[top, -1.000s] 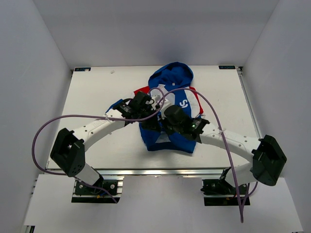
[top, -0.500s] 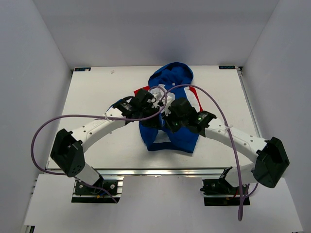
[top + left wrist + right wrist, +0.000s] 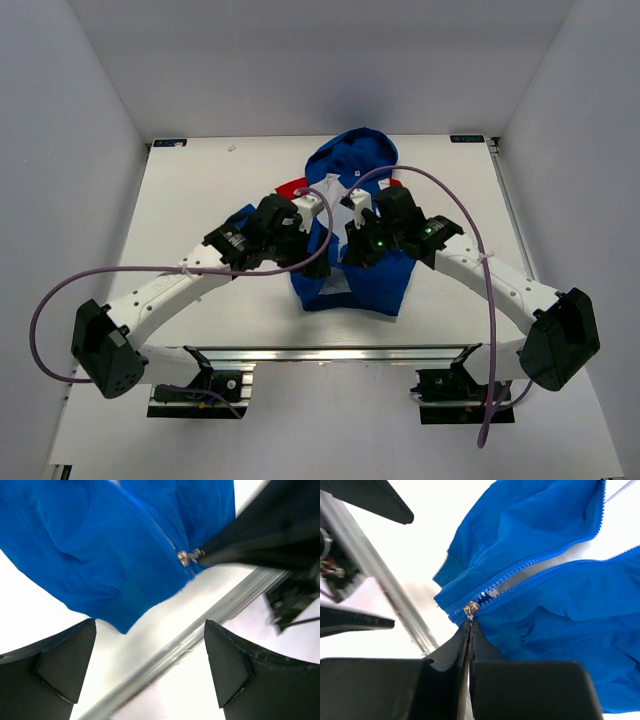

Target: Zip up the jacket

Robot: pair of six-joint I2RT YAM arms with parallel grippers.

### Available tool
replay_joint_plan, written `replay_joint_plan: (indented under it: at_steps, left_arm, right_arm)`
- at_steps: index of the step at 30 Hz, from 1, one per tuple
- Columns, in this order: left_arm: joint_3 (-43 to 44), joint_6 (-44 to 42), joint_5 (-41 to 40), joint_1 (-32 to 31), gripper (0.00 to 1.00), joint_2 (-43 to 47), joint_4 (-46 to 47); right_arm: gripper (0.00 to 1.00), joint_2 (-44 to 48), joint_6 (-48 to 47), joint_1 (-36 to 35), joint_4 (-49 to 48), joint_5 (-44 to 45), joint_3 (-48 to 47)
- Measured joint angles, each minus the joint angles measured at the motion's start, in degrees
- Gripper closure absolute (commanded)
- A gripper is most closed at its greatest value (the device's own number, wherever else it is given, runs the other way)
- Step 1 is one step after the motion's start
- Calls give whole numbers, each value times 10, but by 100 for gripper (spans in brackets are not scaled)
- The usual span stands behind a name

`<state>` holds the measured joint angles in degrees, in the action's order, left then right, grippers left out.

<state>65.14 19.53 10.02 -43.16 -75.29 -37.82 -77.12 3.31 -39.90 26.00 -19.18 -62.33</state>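
The blue jacket (image 3: 352, 160) lies in the middle of the table, hood toward the back, its front open above the slider. In the right wrist view my right gripper (image 3: 470, 626) is shut on the zipper pull just under the silver slider (image 3: 470, 608), close to the hem. Above it the two rows of teeth (image 3: 540, 562) spread apart over white lining. My left gripper (image 3: 150, 630) is open over bare table, just clear of the hem, with nothing between its fingers. From there I see the slider (image 3: 184, 557) and the right gripper's black fingers (image 3: 250, 545).
An aluminium rail (image 3: 200, 625) runs along the table's near edge, close to the hem. Purple cables (image 3: 440, 190) loop over both arms above the jacket. White walls enclose the table on three sides. Both wrists (image 3: 262, 228) (image 3: 400, 222) crowd over the jacket's middle.
My left gripper has opened, let go of the jacket and drawn back left. My right gripper, still shut on the pull, has moved only a little.
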Motion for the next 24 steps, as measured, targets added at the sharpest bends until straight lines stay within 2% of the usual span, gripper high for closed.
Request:
replay_joint_plan:
  at_steps: [6,13,24]
  left_arm:
    - [-21,-136,-46,-44,2,49,56]
    - [-38,-257,-53,-47,2,56,117]
    - [-27,-365,-82,-58,2,-20,141]
  right_arm:
    - [100,-17,9,45,15,-73,-31]
    - [100,-43,23,74,41,-124,-64]
    - [100,-59,39,92,59,-164,-112]
